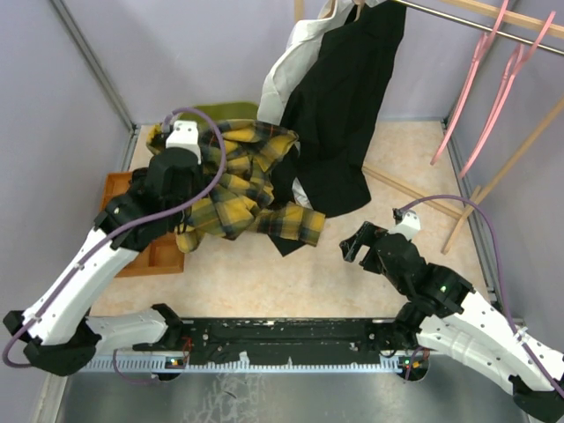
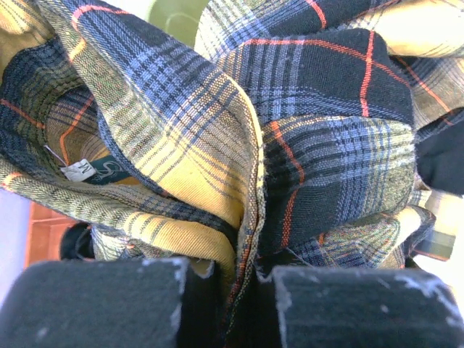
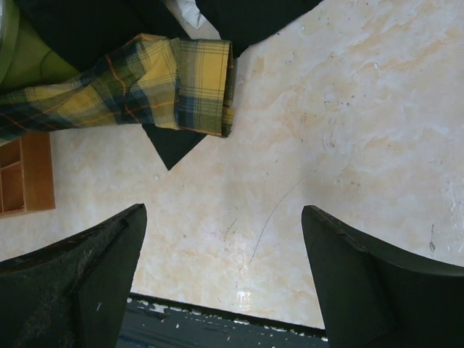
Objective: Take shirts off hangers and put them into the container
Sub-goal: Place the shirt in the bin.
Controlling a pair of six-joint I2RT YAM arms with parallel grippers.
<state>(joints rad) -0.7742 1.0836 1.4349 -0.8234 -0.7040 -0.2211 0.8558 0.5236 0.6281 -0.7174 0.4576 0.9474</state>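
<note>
Between left gripper (image 2: pixel 232 293) jaws, plaid shirt (image 2: pixel 181 156).

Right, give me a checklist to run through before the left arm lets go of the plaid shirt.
1. Left gripper shut on the plaid shirt: ok.
2. Whole shirt over the container: not ok, part of it trails onto the table.
3. Room in the container: cannot tell, mostly hidden.
4. Right gripper open and empty: ok.
5. Clear of the hanging black shirt: cannot tell, they overlap from above.
</note>
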